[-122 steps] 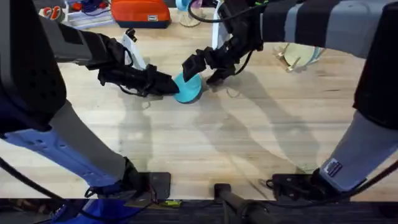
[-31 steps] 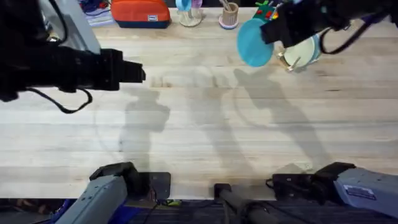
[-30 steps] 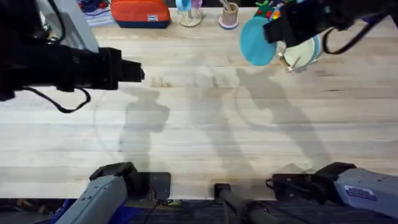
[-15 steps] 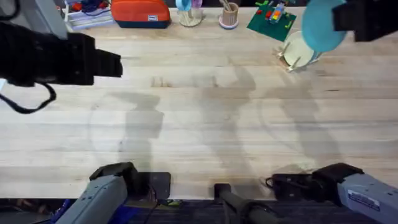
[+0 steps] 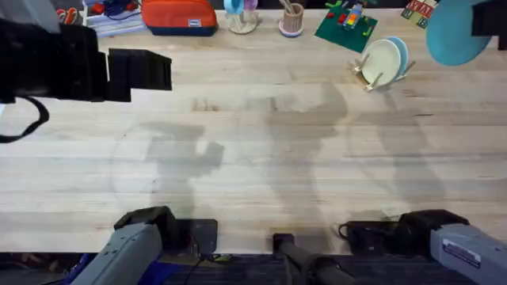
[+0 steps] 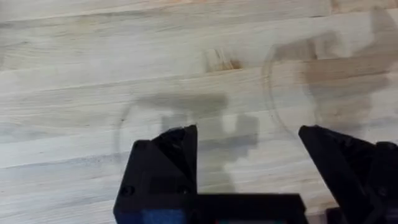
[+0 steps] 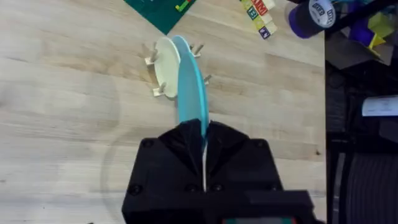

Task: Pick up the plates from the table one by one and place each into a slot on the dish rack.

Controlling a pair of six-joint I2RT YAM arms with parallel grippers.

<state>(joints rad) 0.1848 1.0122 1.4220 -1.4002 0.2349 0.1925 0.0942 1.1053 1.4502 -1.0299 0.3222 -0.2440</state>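
Note:
My right gripper [image 7: 202, 134] is shut on the rim of a turquoise plate [image 7: 188, 84], which I see edge-on and upright, held in the air above the dish rack [image 7: 153, 59]. A cream plate [image 7: 165, 67] stands in the rack. From overhead, the turquoise plate [image 5: 454, 36] hangs at the far right, to the right of the rack [image 5: 366, 77], with the right gripper [image 5: 478, 22] at the frame's edge. The rack holds the cream plate [image 5: 380, 60] and a pale blue plate [image 5: 402, 52] behind it. My left gripper [image 6: 249, 149] is open over bare table [image 6: 186, 68], at the far left [image 5: 141, 71].
Along the back edge stand an orange case [image 5: 178, 16], a round wooden pen cup [image 5: 291, 17], a green brick baseplate [image 5: 345, 24] and toy blocks [image 5: 417, 8]. The table's right edge drops off just past the rack [image 7: 325, 93].
The right arm has carried the turquoise plate from the table's middle up and right, past the rack to the far right. The left arm has pulled back left with nothing in it.

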